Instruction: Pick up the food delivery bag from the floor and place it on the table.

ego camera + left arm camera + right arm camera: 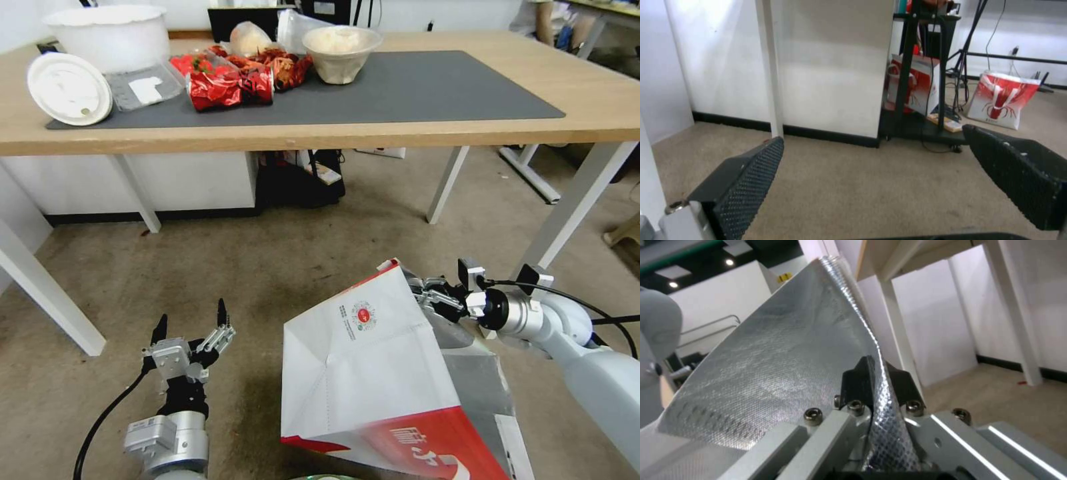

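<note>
The food delivery bag (360, 373), white with a red bottom band and a round red logo, hangs tilted over the floor (267, 267) at the lower right. My right gripper (421, 288) is shut on its upper rim. In the right wrist view the fingers (902, 383) pinch the bag's silver foil lining (786, 350). I cannot tell whether the bag's base touches the floor. My left gripper (192, 327) stands open low at the left, apart from the bag, and bare floor (871, 186) lies between its black pads (746, 186). The table (587, 87) with its grey mat (433, 87) stretches ahead.
On the mat's left half sit a white tub (110, 37), a white lid (69, 88), red food packs (230, 87) and a clear bowl (341, 53). White table legs (573, 207) angle down on the right and left (47, 293). A black wheeled cart stands beyond the table.
</note>
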Controlling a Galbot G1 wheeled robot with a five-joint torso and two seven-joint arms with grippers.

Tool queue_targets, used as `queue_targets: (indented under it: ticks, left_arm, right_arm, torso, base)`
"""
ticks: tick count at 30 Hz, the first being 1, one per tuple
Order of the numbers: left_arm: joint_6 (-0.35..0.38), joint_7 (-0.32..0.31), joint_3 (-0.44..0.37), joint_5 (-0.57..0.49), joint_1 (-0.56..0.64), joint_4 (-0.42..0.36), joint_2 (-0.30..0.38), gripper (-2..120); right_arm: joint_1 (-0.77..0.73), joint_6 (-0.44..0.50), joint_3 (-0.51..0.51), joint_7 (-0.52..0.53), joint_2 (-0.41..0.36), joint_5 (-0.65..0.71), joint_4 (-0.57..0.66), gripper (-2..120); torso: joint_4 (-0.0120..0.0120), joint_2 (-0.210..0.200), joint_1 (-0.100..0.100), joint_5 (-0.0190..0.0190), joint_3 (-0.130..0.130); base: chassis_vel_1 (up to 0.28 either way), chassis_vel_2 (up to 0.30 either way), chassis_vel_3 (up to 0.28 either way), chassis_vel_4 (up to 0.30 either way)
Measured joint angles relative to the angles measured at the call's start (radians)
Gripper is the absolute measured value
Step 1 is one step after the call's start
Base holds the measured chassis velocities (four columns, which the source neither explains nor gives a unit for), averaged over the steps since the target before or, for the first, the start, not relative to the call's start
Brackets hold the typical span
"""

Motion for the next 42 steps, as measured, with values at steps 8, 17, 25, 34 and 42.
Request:
queue_targets:
  ticks: [8, 17, 25, 34, 42]
  left_arm:
    - [-0.011, 0.000, -0.002, -0.001, -0.006, 0.007, 0.006, 100]
    - [-0.012, -0.017, 0.001, -0.004, -0.009, 0.008, 0.012, 100]
    - [-0.024, -0.016, 0.008, -0.026, -0.011, 0.007, 0.016, 100]
    - [-0.021, -0.016, 0.009, -0.029, -0.013, 0.006, 0.018, 100]
    - [-0.021, -0.017, 0.008, -0.025, -0.007, 0.000, 0.017, 100]
  right_arm:
    - [-0.012, -0.007, -0.001, -0.007, 0.017, 0.001, 0.020, 0]
    - [-0.028, -0.007, -0.003, 0.007, 0.032, -0.005, 0.041, 0]
    - [-0.052, -0.006, -0.003, 0.014, 0.039, -0.013, 0.065, 0]
    - [-0.067, -0.007, 0.000, 0.020, 0.030, 0.000, 0.095, 0]
    - [-0.070, -0.009, 0.001, 0.022, 0.030, 0.003, 0.106, 0]
  torso:
    - [0.0000, 0.000, 0.000, 0.0000, 0.000]
    - [0.0000, 0.000, 0.000, 0.0000, 0.000]
    - [0.0000, 0.014, 0.000, 0.0001, 0.013]
    - [-0.0001, 0.058, 0.002, 0.0000, 0.055]
    - [-0.0001, 0.091, 0.009, 0.0000, 0.082]
  base:
    - [0.000, 0.000, 0.000, 0.000]
    - [0.000, 0.000, 0.000, 0.000]
    - [0.000, 0.000, 0.000, 0.000]
    - [0.000, 0.000, 0.000, 0.000]
    - [0.000, 0.000, 0.000, 0.000]
